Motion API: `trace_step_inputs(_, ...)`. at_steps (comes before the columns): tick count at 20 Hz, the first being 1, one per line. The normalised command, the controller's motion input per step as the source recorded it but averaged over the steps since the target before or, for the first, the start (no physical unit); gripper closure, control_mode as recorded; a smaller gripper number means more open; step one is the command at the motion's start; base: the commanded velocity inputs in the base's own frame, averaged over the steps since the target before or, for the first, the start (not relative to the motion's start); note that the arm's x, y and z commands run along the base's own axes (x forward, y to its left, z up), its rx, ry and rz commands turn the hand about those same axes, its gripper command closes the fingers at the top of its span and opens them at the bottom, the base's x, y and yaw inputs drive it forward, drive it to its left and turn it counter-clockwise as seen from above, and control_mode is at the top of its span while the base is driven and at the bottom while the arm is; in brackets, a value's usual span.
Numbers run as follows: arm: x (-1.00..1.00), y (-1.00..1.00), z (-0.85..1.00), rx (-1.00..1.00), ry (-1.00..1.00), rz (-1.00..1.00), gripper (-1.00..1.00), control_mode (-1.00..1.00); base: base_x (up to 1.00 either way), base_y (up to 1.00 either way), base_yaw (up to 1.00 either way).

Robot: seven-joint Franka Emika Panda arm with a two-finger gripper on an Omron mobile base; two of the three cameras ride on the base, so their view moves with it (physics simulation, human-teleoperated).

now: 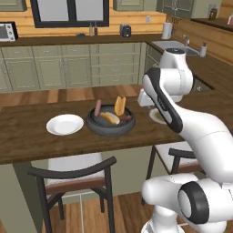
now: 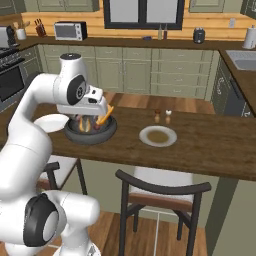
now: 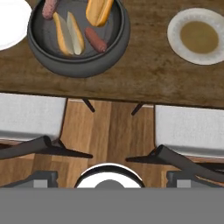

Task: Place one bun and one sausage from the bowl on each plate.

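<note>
Bowl (image 3: 78, 68): set on the counter (image 3: 144, 74) between the two plates, all four items inside.
- Flat bun (image 3: 70, 34) lies split side up on the bowl floor. Leaning bun (image 3: 99, 11) is propped against the far rim.
- Near sausage (image 3: 95, 39) lies beside the flat bun. Far sausage (image 3: 49, 8) rests at the rim on the left plate's side.
- Left plate (image 3: 11, 24) is bare. Right plate (image 3: 176, 26) has a brownish centre; whether that is glaze or food cannot be told.
- Gripper (image 3: 112, 178): fingertips stand wide apart with nothing between them, so it is taken as open and empty. It is held high, back over the counter's near edge.

Step judged: a first pick from the bowl.
- The near sausage or the leaning bun is best taken first, as each stands free enough for the fingers.
- The jaws should be turned across the item's short width and lowered straight down, clear of the thick rim.
- The flat bun is likely soft, so a light squeeze is advised.

Views compared:
- In the hand view the bowl's contents are laid out from above, along with both plates.
- In the left base view the leaning bun's upright tilt is shown, and the right plate is mostly covered by the arm.
- In the right base view two small shakers (image 2: 162, 116) are seen behind the right plate, and the bowl is partly masked by the hand.
</note>
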Motion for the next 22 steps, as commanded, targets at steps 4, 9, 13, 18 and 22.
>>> trace_step_inputs(4,0.39,0.0,0.0,0.0,0.03,0.0,-1.0,-1.0,0.33,0.03,0.0)
trace_step_inputs(9,1.0,0.0,-0.13,0.06,0.0,0.0,-1.0,-1.0,0.0,0.0,0.0)
trace_step_inputs(13,1.0,0.08,-0.48,0.12,-0.06,0.0,-1.0,-1.0,0.0,0.0,0.0)
trace_step_inputs(18,0.98,0.25,-0.54,0.08,-0.14,0.0,-1.0,-1.0,0.0,0.0,0.0)
trace_step_inputs(22,1.0,0.16,-0.44,0.0,-0.01,0.0,-1.0,-1.0,0.0,0.0,0.0)
